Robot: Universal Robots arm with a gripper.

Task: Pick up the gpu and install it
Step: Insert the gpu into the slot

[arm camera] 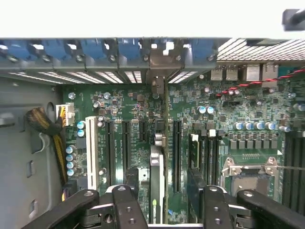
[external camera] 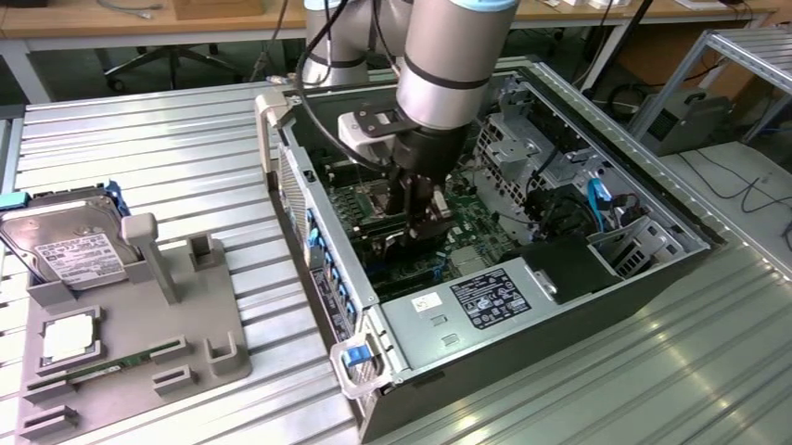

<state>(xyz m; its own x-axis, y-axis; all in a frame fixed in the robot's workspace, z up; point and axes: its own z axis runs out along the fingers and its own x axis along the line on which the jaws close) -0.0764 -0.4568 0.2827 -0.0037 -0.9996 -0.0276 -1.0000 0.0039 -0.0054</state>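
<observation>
Inside the computer case (external camera: 563, 199), the gpu (arm camera: 156, 183) stands on edge in a motherboard (arm camera: 143, 109) slot (bracket toward the rear openings). The pincer (arm camera: 162, 200) straddles it with jaws spread wide, so the slot appears to bear the card.

- An opened computer case (external camera: 495, 278) lies on the worktop (external camera: 161, 148), at the exterior view's right.
- The claw (external camera: 418, 218) reaches down inside the case, over the motherboard (arm camera: 133, 109).
- The gpu (arm camera: 156, 176) stands on edge in a motherboard slot, between the claw's spread fingers (arm camera: 128, 200).
- A parts holder (external camera: 136, 324) sits on the worktop at the exterior view's left, well apart from the case.
- A hard drive (external camera: 69, 246) stands in the holder's far corner; a memory stick (external camera: 106, 366) lies near its front.
</observation>
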